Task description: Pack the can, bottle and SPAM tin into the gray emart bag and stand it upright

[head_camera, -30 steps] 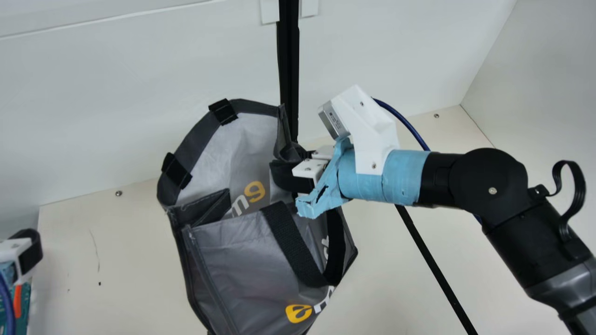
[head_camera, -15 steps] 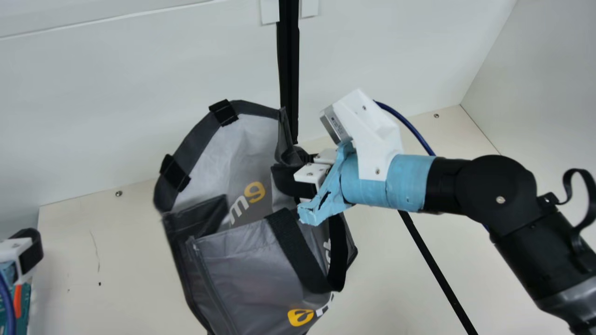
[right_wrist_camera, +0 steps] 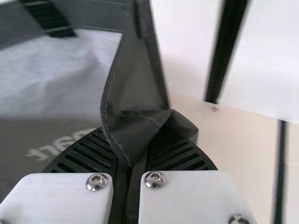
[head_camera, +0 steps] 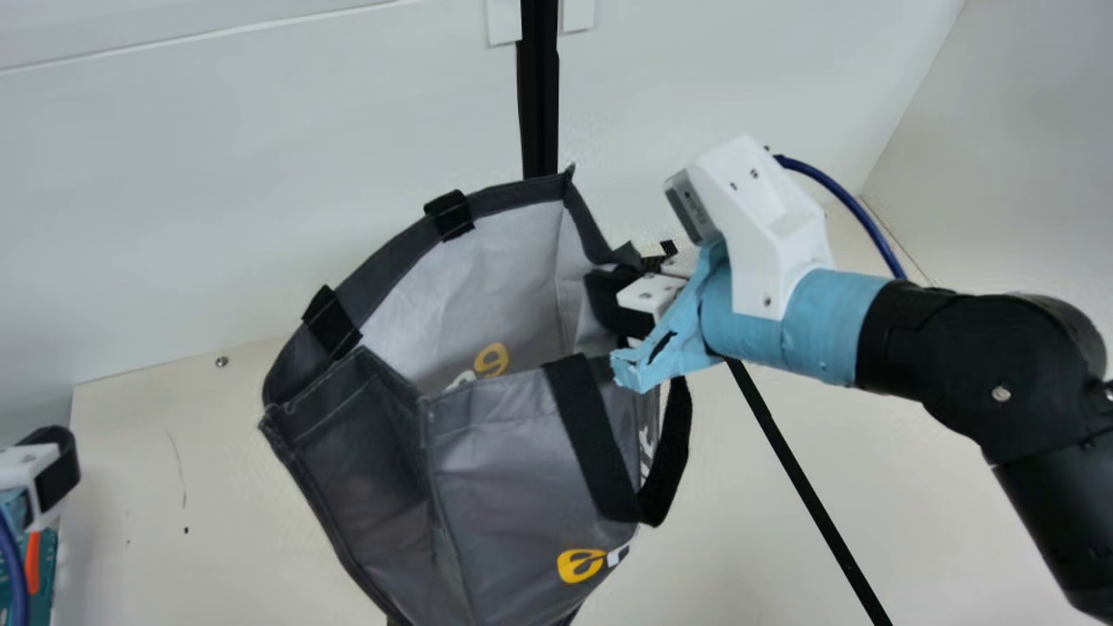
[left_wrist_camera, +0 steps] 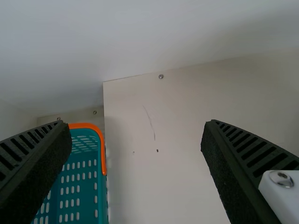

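Observation:
The gray emart bag (head_camera: 513, 487) hangs tilted in the middle of the main view, its mouth open toward the camera and its black handle loop drooping. My right gripper (head_camera: 630, 283) is at the bag's right rim. In the right wrist view the fingers of that gripper (right_wrist_camera: 131, 172) are shut on a folded side edge of the bag (right_wrist_camera: 135, 130). My left gripper (head_camera: 48, 474) stays at the left edge, and in its wrist view the left gripper (left_wrist_camera: 133, 144) stands open with nothing between its fingers.
A teal basket with an orange rim (left_wrist_camera: 102, 149) stands beside my left gripper. White walls rise behind and at the right of the cream table (head_camera: 200, 487). A black post (head_camera: 540, 96) stands behind the bag.
My right gripper has moved to the right and slightly up, pulling the bag's rim with it. The bag has turned and its mouth has spread wider. The left gripper has kept still.

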